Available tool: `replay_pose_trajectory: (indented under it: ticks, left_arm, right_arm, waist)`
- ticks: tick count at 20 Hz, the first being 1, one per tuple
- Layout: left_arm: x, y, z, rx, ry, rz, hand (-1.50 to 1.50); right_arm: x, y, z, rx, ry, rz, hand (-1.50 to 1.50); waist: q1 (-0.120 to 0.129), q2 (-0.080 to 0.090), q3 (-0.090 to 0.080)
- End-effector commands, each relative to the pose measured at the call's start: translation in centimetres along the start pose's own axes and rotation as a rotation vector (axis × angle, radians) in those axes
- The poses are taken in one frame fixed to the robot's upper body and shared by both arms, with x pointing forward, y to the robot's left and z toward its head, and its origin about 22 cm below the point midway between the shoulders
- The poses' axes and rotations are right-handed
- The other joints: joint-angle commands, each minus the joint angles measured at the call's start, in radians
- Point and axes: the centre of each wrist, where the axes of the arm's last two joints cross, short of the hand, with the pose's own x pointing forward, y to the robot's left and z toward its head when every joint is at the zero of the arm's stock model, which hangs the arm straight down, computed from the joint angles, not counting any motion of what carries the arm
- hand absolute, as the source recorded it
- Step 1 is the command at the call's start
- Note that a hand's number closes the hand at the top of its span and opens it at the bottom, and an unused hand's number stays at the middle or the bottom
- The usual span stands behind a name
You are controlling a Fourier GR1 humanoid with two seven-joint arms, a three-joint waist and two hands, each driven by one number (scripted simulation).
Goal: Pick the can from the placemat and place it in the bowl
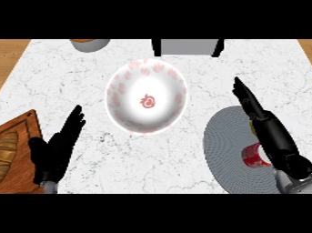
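We judge the task barely begun: the red metal can with a white band [254, 155] lies on the round grey ribbed placemat [222, 136] near the surface's [205, 68] right front edge, not lifted, and the white bowl with a red strawberry pattern [128, 77] at the surface's middle holds nothing. Our right hand [276, 136] stretches over the placemat with its fingers straight and open, the can just beside its palm, and nothing curls round it. Our left hand [57, 150] rests open near the front left corner, next to a wooden board [20, 132]. Grasping, lifting, carrying across and releasing all remain.
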Motion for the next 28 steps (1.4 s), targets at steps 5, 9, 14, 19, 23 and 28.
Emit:
replay_pose_trajectory:
  ticks: [5,9,14,19,23,28]
  left_arm:
    - [7.6,4.7,-2.2,0.147,-0.374,-0.038,0.00]
    - [8.4,8.5,-3.0,0.245,-0.400,0.004,0.00]
    - [7.8,9.9,-3.7,0.217,-0.432,-0.016,0.00]
    - [9.3,9.9,-4.6,0.211,-0.415,-0.001,0.00]
    - [7.9,10.9,-3.8,0.218,-0.411,0.003,0.00]
    - [8.7,10.9,-4.4,0.213,-0.421,0.003,0.00]
  right_arm:
    - [3.6,7.2,1.2,0.579,-0.236,-0.395,-1.50]
    - [2.9,4.1,3.7,0.225,-0.383,-0.053,-1.50]
    - [1.5,1.6,10.1,0.321,-0.485,0.009,-1.50]
    - [4.1,-3.8,10.7,0.352,-0.480,0.273,-1.50]
    - [7.2,-6.7,10.7,0.304,-0.373,0.455,-1.50]
    - [9.6,-10.8,9.9,0.437,-0.180,0.715,-1.50]
  waist:
    - [0.033,0.006,-0.007]
    - [-0.063,0.001,-0.010]
    - [-0.056,0.005,-0.010]
    - [-0.058,0.004,-0.011]
    - [-0.046,0.004,-0.013]
    - [-0.050,0.005,-0.013]
